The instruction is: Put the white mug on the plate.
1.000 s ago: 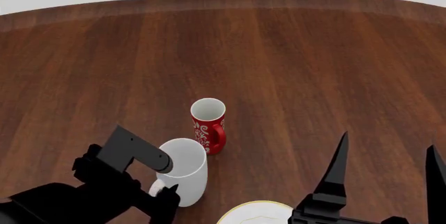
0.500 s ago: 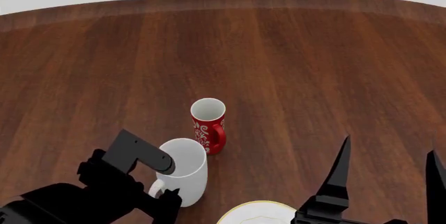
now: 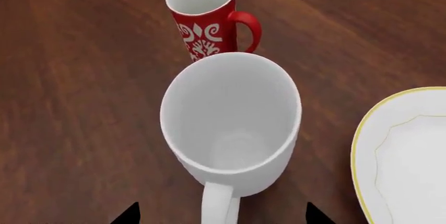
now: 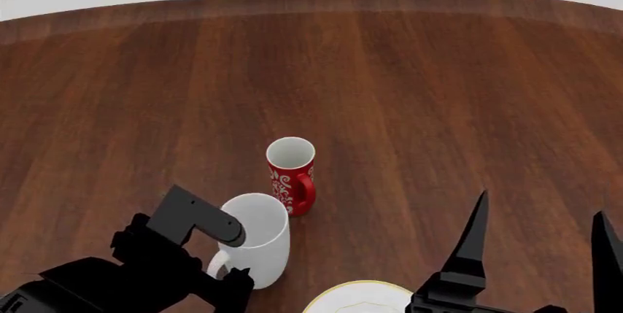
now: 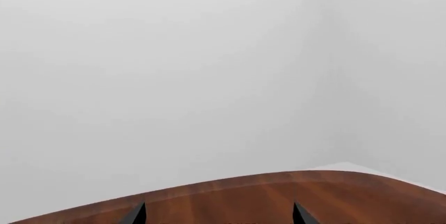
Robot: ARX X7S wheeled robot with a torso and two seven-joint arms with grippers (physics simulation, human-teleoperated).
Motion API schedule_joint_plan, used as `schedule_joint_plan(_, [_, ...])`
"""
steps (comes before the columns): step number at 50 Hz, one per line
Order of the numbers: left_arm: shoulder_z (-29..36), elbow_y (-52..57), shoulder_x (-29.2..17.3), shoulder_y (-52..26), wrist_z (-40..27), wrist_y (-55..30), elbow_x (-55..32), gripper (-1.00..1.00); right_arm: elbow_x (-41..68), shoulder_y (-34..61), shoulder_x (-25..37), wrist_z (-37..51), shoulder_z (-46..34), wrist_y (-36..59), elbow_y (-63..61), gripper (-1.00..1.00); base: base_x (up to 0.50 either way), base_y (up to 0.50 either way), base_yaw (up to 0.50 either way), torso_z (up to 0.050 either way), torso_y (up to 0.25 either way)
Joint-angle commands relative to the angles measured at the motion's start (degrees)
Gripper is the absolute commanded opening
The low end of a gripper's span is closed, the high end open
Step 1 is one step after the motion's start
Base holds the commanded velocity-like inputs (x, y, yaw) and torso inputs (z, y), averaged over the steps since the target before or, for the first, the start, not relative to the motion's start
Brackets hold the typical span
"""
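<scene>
Under my left wrist, my left gripper point(image 3: 219, 214) straddles the white mug point(image 3: 231, 122)'s handle, spread, gripping nothing; closing off-centre could tip it into the red mug point(image 3: 203, 18) behind. From my head, the plate point(image 4: 362, 298) waits beside the mug; my right gripper point(image 4: 538, 244) hangs spread.

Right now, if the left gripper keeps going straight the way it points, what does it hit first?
Most likely the white mug: its handle sits between the open left gripper's fingertips. The red mug stands just beyond.
</scene>
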Motion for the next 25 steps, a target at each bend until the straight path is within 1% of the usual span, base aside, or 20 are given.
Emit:
schedule_joint_plan(1, [0.5, -4.0, 1.1, -0.7, 0.9, 2.1, 0.4, 1.0, 0.2, 0.1, 0.1, 0.2, -0.2, 0.0, 0.1, 1.0, 0.0, 0.0, 0.0, 0.0, 0.0])
schedule_joint_plan(25, [1.4, -18.0, 4.4, -3.8, 3.8, 9.3, 1.9, 1.0, 0.4, 0.1, 0.1, 0.1, -0.5, -0.9, 1.3, 1.0, 0.0, 0.0, 0.0, 0.0, 0.0])
